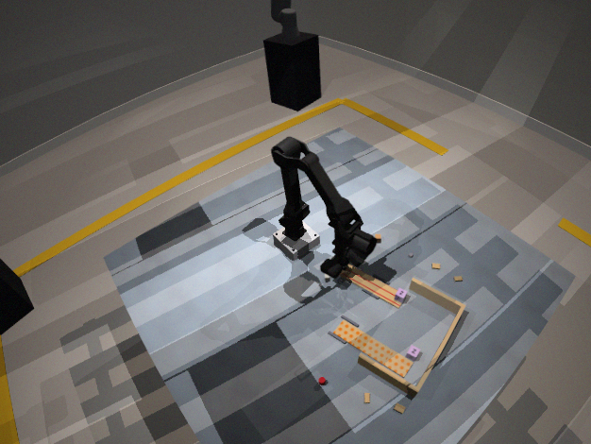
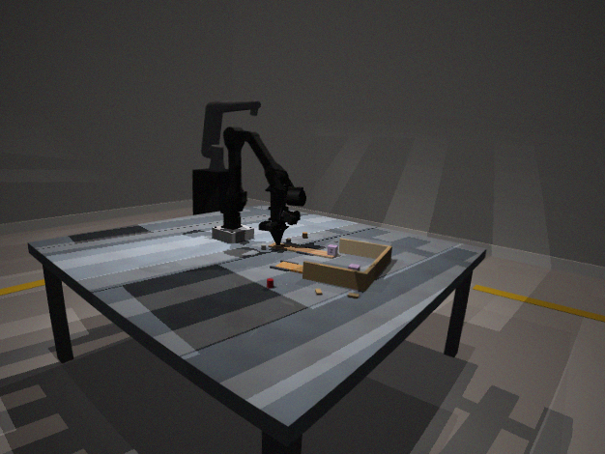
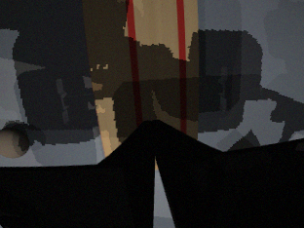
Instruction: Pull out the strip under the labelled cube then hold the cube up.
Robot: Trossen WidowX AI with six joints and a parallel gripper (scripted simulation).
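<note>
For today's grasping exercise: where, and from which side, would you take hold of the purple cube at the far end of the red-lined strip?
Grip the purple cube across two opposite upright faces, coming straight down from above. It sits flat on the red-lined strip, its top free, with the wooden frame close beside it. The gripper, shut and empty, must open its jaws first.
</note>
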